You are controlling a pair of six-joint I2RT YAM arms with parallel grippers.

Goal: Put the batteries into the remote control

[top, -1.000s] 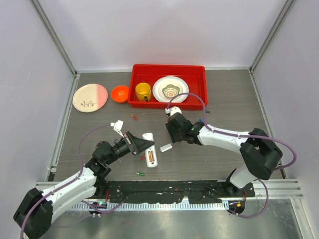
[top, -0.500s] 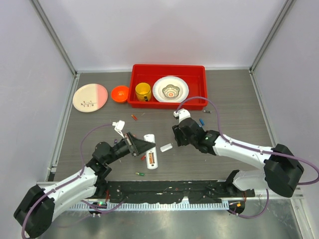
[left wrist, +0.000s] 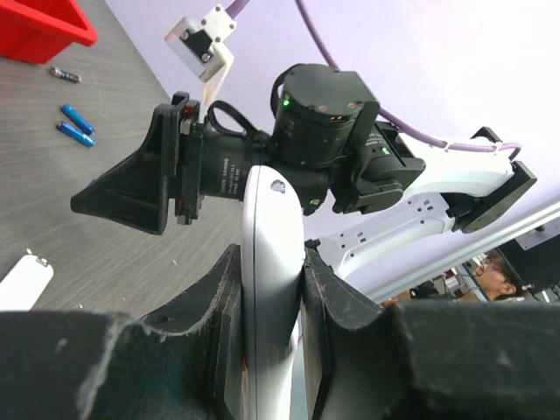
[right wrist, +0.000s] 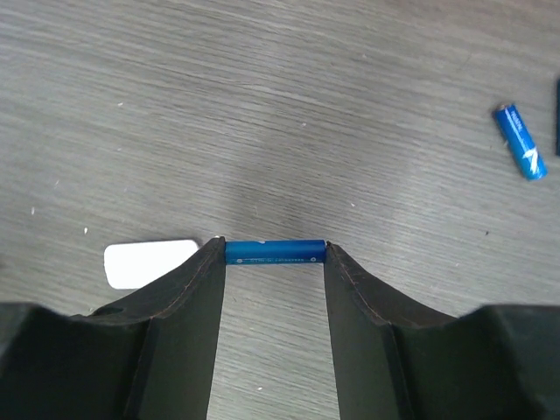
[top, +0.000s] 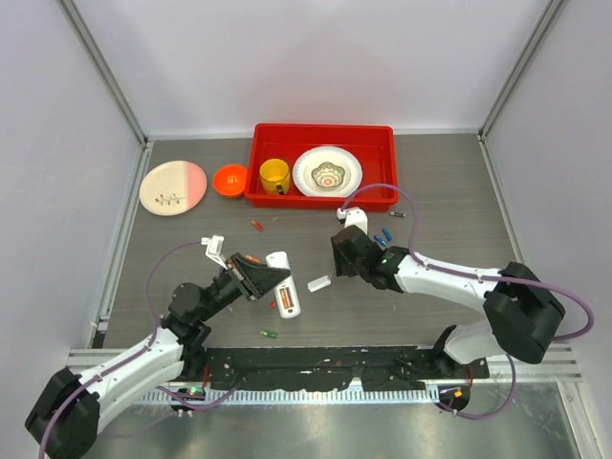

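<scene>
Clamped end-to-end in the right fingers [right wrist: 188, 297], the blue battery [right wrist: 276, 252] could pivot free; left fingers [left wrist: 346, 302] grip the remote control [left wrist: 271, 280].

the grey tabletop [right wrist: 350, 105] shows a printed wood grain, matt and finely streaked. the slim white plastic remote control [left wrist: 271, 297] is smooth and glossy, catching light along its edge. on the left gripper [left wrist: 271, 258], the black plastic fingers [left wrist: 214, 311] are matt with rough, scuffed rims. the small blue cylindrical battery [right wrist: 276, 252] has a smooth, faintly shiny wrapper. on the right gripper [right wrist: 274, 250], the black fingers [right wrist: 188, 324] look dull and slightly grainy. the white plastic back cover [right wrist: 149, 262] is smooth, with a satin sheen. the red plastic tray [top: 378, 167] is glossy.
</scene>
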